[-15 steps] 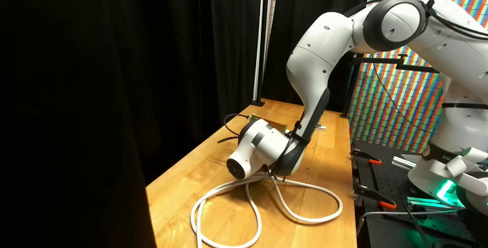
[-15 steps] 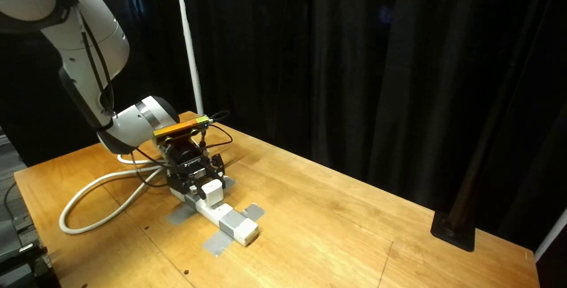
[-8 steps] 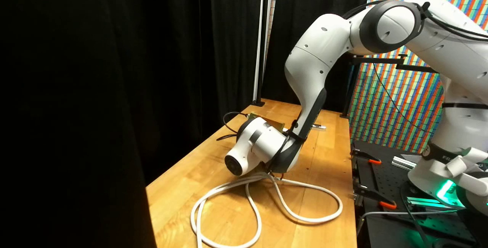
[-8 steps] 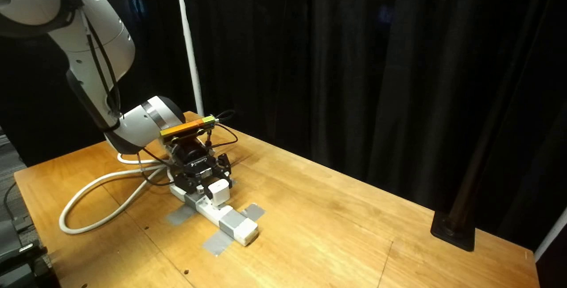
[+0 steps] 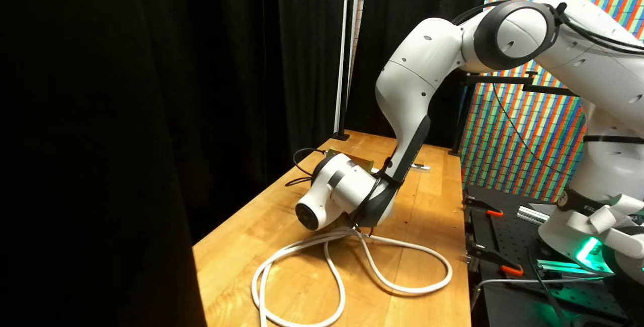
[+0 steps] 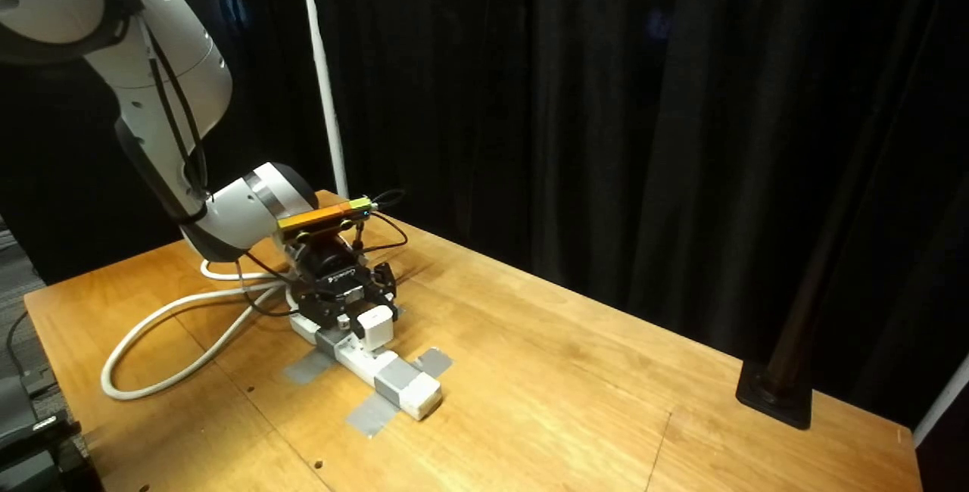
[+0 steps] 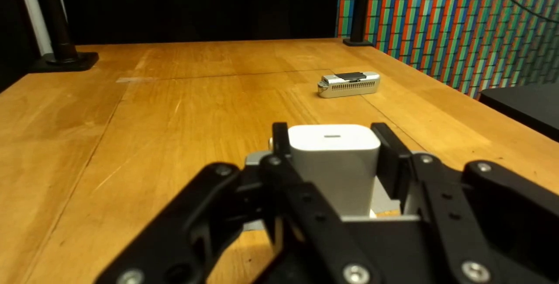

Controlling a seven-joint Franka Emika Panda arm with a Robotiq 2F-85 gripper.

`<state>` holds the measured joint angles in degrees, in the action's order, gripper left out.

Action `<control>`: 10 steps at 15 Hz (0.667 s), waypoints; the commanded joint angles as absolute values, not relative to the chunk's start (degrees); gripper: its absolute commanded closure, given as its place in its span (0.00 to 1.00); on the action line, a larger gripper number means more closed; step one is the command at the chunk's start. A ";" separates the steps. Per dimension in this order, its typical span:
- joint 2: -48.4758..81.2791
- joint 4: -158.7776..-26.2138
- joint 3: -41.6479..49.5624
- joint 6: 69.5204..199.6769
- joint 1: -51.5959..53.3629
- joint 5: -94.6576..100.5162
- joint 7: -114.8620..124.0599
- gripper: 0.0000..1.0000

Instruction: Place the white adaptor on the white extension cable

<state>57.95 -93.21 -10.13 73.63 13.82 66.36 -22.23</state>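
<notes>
The white adaptor [image 7: 334, 174] stands roughly upright, its slotted face uppermost, pinched in the pincer [image 7: 333, 142], with a dark finger [image 7: 393, 157] against each of two opposite sides. Immediately beneath the adaptor, in an exterior view, lies the oblong socket block [image 6: 362, 363] of the white extension cable [image 5: 417, 291]; whether adaptor and block are in contact cannot be told. Bands of grey tape [image 6: 397, 378] cross the block near the adaptor, their ends flat on the bench [image 6: 530, 401]. Above and behind the adaptor, a gold-coloured bar [image 6: 324, 216] is fixed at the wrist of the white robot arm [image 5: 427, 60]. On the wrist's side of the adaptor, the cord spreads across the bench in wide loops, visible in both exterior views. Well apart from the adaptor, beyond it in the wrist view, rests a silvery oblong object [image 7: 356, 86] with a slotted side and a dark piece on top. Farthest from the adaptor in that view, two black posts [image 7: 61, 35] rise towards the bench's far end, backed by a black curtain [image 7: 196, 6] and, to the right of the adaptor, a wall [image 7: 458, 26] patterned in many colours.
</notes>
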 commanded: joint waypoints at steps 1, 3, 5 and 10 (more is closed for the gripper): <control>58.12 -91.77 -10.67 73.58 13.17 66.02 -24.09 0.77; 58.07 -91.73 -10.72 73.44 13.14 65.80 -24.11 0.77; 57.88 -91.56 -10.70 73.23 13.11 65.38 -23.63 0.77; 57.41 -90.73 -10.68 73.04 12.86 64.45 -23.26 0.77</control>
<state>57.93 -92.13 -10.25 73.63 13.39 65.65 -22.74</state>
